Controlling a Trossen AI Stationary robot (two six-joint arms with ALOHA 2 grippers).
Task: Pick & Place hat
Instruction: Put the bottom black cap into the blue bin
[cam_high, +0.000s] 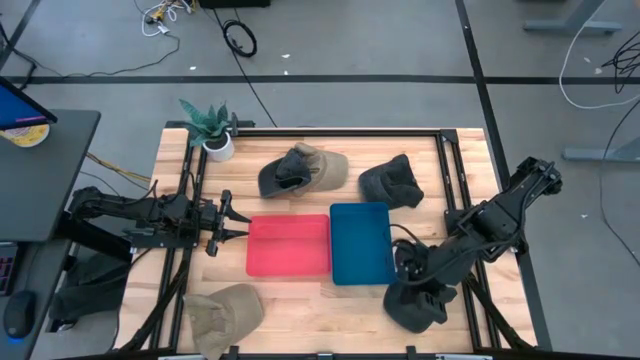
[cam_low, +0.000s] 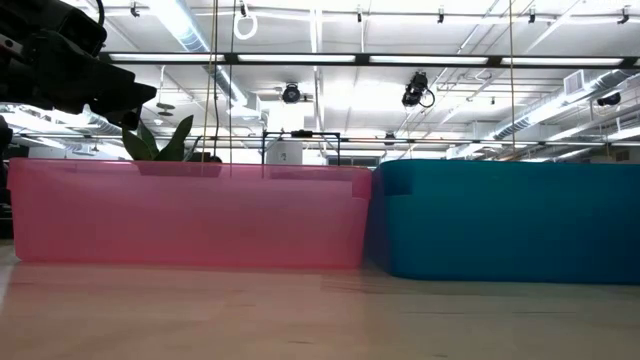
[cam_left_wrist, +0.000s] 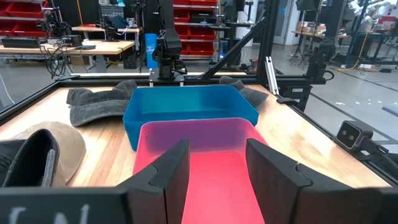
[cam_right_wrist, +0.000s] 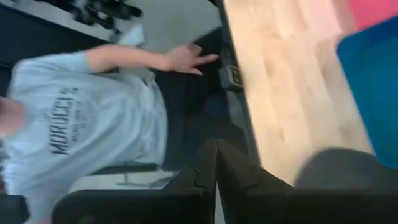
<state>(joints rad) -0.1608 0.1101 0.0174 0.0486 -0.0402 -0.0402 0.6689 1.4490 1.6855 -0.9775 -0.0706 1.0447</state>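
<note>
My left gripper (cam_high: 236, 226) is open and empty, level, at the left edge of the red tray (cam_high: 288, 245); its wrist view (cam_left_wrist: 217, 165) looks over the red tray (cam_left_wrist: 211, 180) to the blue tray (cam_left_wrist: 186, 109). My right gripper (cam_high: 402, 272) is shut (cam_right_wrist: 216, 163) high over the table's near right part, where a dark hat (cam_high: 415, 306) lies on the wood (cam_right_wrist: 339, 169). A khaki hat (cam_high: 226, 312) lies near left. A dark cap on a khaki hat (cam_high: 305, 170) and a dark grey hat (cam_high: 390, 183) lie at the far side. My right gripper's shut fingers (cam_right_wrist: 205, 171) have nothing visible between them. The dark hat lies well below them; they do not touch it.
The blue tray (cam_high: 361, 243) stands against the red tray at the table's middle (cam_low: 500, 220). A potted plant (cam_high: 213, 130) stands at the far left corner. A person sits at the table's near edge with a hand (cam_right_wrist: 186, 59) over their leg.
</note>
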